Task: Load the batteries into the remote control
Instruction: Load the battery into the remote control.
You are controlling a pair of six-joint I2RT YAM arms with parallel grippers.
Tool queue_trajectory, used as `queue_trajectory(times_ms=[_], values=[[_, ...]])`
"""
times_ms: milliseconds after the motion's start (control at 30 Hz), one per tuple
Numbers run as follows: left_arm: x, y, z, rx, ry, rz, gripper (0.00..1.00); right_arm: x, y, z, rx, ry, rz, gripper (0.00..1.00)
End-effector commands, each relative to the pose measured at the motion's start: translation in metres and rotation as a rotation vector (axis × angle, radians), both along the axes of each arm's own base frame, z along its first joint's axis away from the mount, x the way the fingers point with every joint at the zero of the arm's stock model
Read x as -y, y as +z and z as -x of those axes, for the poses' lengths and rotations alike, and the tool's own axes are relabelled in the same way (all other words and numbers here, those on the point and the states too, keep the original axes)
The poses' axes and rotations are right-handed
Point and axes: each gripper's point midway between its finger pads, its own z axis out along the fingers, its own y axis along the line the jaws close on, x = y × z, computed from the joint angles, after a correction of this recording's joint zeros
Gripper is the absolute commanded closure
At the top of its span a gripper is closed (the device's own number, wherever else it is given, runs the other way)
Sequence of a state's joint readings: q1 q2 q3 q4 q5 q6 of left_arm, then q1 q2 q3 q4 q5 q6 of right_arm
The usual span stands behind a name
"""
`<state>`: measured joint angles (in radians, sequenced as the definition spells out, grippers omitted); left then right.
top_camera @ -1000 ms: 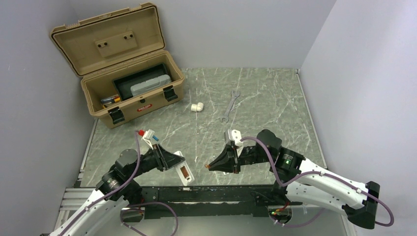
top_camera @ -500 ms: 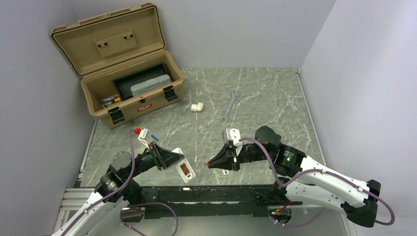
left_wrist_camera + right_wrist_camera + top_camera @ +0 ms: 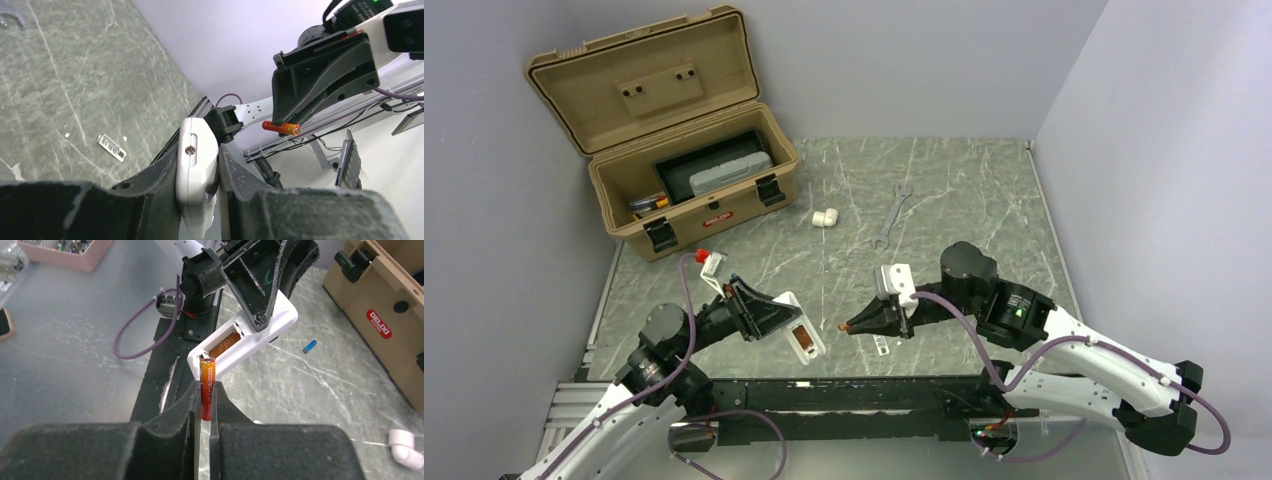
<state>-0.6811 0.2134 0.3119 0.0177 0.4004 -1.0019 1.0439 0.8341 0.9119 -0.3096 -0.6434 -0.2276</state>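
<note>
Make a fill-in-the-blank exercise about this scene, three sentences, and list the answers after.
1. The left gripper is shut on the white ____.
2. The right gripper is shut on an orange ____.
3. At the far left of the table, the lid of the toolbox stands ____.

Missing words: remote; battery; open.

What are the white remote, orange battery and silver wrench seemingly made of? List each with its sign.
Slim white rectangular remote control: probably plastic, a smooth moulded shell with a recess. Small orange-red cylindrical battery: glossy printed wrap, likely over metal. Flat silver open-ended wrench: seemingly steel, by its pale grey sheen.
</note>
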Motion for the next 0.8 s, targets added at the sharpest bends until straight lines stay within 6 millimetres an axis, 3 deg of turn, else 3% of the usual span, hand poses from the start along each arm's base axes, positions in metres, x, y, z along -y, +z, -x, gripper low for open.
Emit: queue_trajectory(times_ms=[0,433,767], values=[[-0.002,0.043,0.01,0.152,-0.029,0.067,1.0,0.003,0.014,0.009,0.135,0.09,-0.045,1.0],[-0.001,0.058,0.021,0.228,-0.084,0.076,1.0,0.004,0.015,0.016,0.222,0.182,-0.037,1.0],[0.003,0.077,0.042,0.328,-0.201,0.156,1.0,0.009,0.011,0.016,0.319,0.245,0.024,1.0]])
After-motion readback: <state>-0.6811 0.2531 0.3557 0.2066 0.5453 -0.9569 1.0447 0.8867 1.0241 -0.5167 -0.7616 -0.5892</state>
